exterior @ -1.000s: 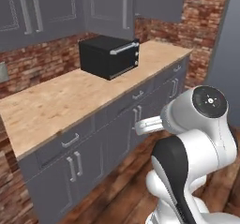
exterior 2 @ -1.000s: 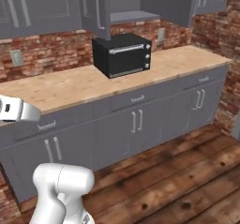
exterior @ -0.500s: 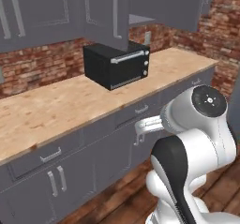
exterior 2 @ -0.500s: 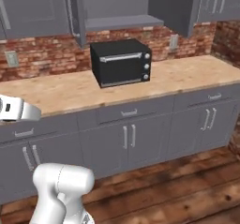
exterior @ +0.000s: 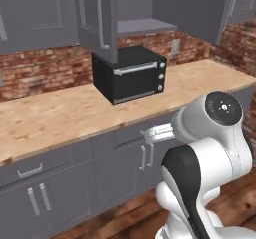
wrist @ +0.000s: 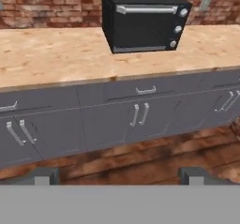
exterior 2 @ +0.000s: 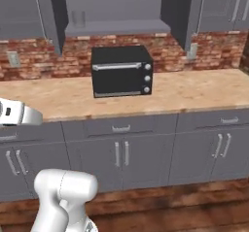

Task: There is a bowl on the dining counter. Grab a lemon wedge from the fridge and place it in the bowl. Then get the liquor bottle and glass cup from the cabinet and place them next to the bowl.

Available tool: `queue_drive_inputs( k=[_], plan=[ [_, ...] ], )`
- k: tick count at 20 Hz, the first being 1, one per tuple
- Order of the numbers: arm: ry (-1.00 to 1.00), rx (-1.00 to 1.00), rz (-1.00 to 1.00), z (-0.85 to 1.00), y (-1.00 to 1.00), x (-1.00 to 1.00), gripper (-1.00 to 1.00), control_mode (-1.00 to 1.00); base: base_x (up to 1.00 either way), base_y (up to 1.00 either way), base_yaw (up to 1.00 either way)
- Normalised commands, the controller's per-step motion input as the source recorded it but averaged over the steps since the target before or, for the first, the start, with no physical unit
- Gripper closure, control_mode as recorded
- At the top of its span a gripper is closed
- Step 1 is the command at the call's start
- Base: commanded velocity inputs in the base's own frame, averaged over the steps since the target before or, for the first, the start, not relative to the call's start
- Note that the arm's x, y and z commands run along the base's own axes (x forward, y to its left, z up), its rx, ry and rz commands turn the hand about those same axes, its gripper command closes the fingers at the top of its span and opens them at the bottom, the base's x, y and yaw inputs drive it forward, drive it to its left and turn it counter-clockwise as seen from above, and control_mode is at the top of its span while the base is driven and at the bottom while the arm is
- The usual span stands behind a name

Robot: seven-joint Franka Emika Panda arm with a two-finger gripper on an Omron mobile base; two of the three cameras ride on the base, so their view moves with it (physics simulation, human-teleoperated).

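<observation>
The grey wall cabinet [exterior 2: 116, 28] stands open above the counter, its two doors [exterior: 97, 18] swung outward. On its inner shelf a faint translucent glass cup [exterior 2: 78, 18] stands at the left. My gripper [wrist: 121, 176] is open with nothing between its fingertips [wrist: 47, 175]. It is held low and well back from the counter, looking at the lower cabinet fronts. The white hand [exterior: 157, 132] hangs in front of the drawers. The bowl, lemon wedge, fridge, dining counter and liquor bottle are out of view.
A black toaster oven [exterior 2: 121, 71] sits on the tan-topped counter [exterior: 55, 115] right below the open cabinet. Grey drawers and doors [wrist: 140, 113] run under the counter. Wooden floor [wrist: 140, 162] lies between me and the fronts. A brick wall [exterior 2: 29, 56] backs the counter.
The whole picture has shifted, so the base has moved. The toaster oven and open cabinet now sit nearly straight ahead. The gripper stays open.
</observation>
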Motion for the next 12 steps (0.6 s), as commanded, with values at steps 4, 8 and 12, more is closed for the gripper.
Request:
queue_drive_inputs(
  k=[4, 8, 12],
  plan=[
    [0.0, 0.0, 0.0, 0.0, 0.0, 0.0, -1.0, 1.0, 0.68, -0.63, 0.39],
    [0.0, 0.0, 0.0, 0.0, 0.0, 0.0, -1.0, 1.0, 0.72, -0.61, 0.4],
    [0.0, 0.0, 0.0, 0.0, 0.0, 0.0, -1.0, 1.0, 0.73, -0.6, 0.4]
  ],
)
